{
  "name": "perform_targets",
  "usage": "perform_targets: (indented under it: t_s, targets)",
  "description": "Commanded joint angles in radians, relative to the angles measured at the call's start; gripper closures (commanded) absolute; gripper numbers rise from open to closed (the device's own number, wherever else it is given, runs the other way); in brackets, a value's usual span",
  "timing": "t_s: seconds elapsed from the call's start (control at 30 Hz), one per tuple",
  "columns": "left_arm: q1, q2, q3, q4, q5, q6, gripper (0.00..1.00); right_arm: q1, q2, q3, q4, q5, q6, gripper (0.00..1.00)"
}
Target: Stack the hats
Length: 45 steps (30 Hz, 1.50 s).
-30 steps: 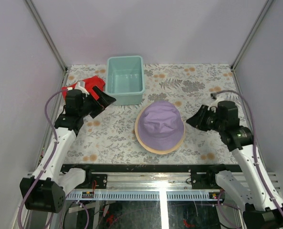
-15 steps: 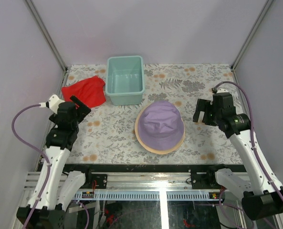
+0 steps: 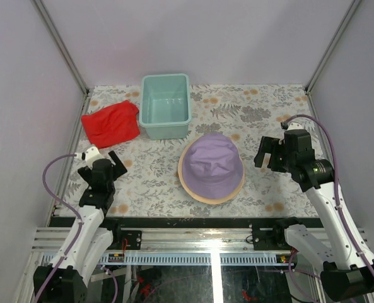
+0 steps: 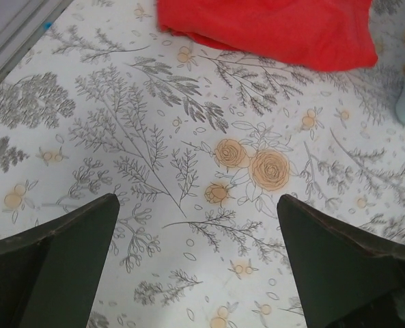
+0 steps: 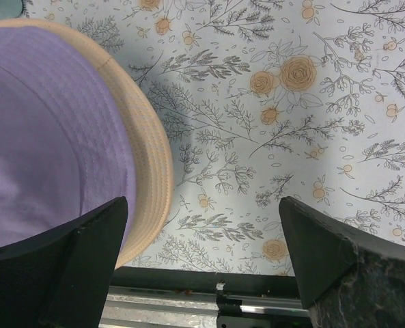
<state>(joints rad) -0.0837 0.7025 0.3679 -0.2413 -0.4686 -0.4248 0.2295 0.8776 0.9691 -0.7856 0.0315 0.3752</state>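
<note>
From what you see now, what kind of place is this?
Probably a robot test cell: left arm and right arm mounted on a metal rail, plain walls closing in the table, hats and a bin laid out as props.

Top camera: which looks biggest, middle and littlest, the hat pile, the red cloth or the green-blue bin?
1. hat pile, lavender over a tan brim: looks biggest.
2. bin: nearly as big, so first and second are close.
3. red cloth: clearly the smallest.
</note>
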Motion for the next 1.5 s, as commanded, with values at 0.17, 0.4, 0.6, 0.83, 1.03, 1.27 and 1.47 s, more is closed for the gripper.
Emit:
perform_targets:
  t_s: [0.17,0.4,0.6,0.83,1.03,1.27,1.47]
  targets:
    - [0.005,-0.158,-0.304,0.496,0.057,0.242,0.00,0.005,-0.022,0.013,-0.017,0.004,-0.011,0.01]
    - [0.002,-0.395,-0.426,0.493,0.127,0.275,0.00,0.006,-0.038,-0.109,0.088,-0.026,-0.011,0.01]
    - [0.002,-0.526,-0.469,0.449,0.114,0.271,0.00,0.006,-0.007,-0.126,0.178,0.009,-0.049,0.01]
    - [0.002,-0.448,-0.461,0.502,0.346,0.365,0.00,0.006,-0.072,-0.191,0.291,0.315,-0.211,0.01]
    - [0.002,-0.313,-0.437,0.570,0.282,0.338,0.00,0.005,-0.181,-0.406,0.541,0.310,-0.220,0.01]
    - [0.002,-0.330,-0.441,0.565,0.287,0.337,0.00,0.006,-0.287,-0.622,0.768,0.275,-0.405,0.01]
    - [0.001,-0.330,-0.441,0.564,0.286,0.336,0.00,0.006,-0.362,-0.807,0.917,0.271,-0.383,0.01]
